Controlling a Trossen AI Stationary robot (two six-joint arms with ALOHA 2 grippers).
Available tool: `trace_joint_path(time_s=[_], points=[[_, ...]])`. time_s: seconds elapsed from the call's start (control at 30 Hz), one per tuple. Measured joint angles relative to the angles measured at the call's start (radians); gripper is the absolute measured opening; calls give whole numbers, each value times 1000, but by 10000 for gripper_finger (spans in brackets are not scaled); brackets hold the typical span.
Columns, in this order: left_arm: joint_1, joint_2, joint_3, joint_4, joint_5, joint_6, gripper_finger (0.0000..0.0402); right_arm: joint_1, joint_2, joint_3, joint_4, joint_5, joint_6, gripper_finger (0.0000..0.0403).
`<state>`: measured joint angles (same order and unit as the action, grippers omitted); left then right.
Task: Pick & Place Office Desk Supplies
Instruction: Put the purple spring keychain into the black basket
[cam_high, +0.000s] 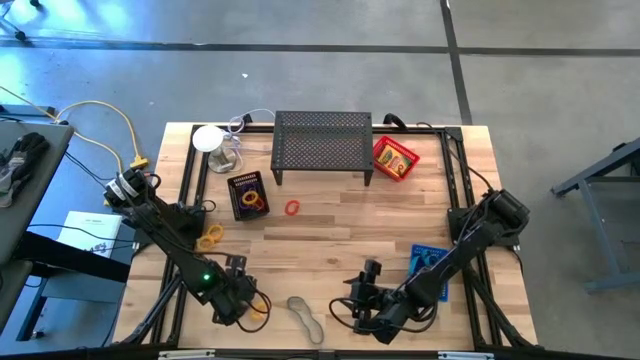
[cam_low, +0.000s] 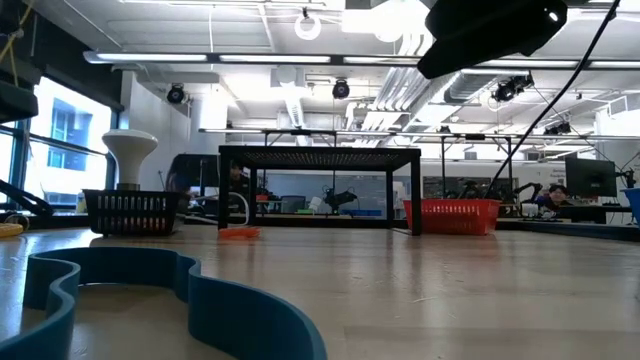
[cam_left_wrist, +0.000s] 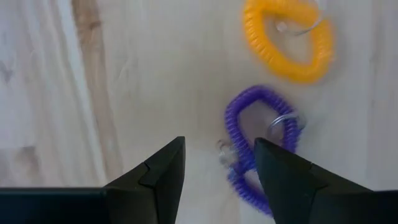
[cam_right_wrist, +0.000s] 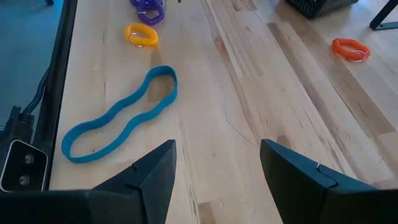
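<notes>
Three trays (cam_high: 248, 194), several coil rings (cam_right_wrist: 350, 48)

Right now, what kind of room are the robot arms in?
Probably a robotics lab or workshop. A wooden table stands on a bare concrete floor, and the low view shows ceiling pipes and more workbenches with screens behind.

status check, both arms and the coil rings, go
Left gripper jaws open, above the purple coil ring, yellow coil ring beside it. Right gripper jaws open, empty, blue band ahead. Nothing in the way.

Robotics lab, exposed ceiling ducts (cam_low: 300, 100), concrete floor (cam_high: 300, 60), far workstation monitors (cam_low: 590, 178), wooden table (cam_high: 330, 235)
</notes>
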<state>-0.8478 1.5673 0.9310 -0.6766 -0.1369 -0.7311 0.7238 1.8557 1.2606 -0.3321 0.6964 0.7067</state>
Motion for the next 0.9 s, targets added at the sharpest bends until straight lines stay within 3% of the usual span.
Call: trace_joint_path(time_s=[0.53,0.63,0.9], points=[[-7,114,5,41,40,44,176,0,0,0,0,1,3,220],[-5,134,5,35,78,16,146,0,0,0,0,2,3,220],[-4,137,31,-11,89,48,14,0,0,0,0,5,3,220]])
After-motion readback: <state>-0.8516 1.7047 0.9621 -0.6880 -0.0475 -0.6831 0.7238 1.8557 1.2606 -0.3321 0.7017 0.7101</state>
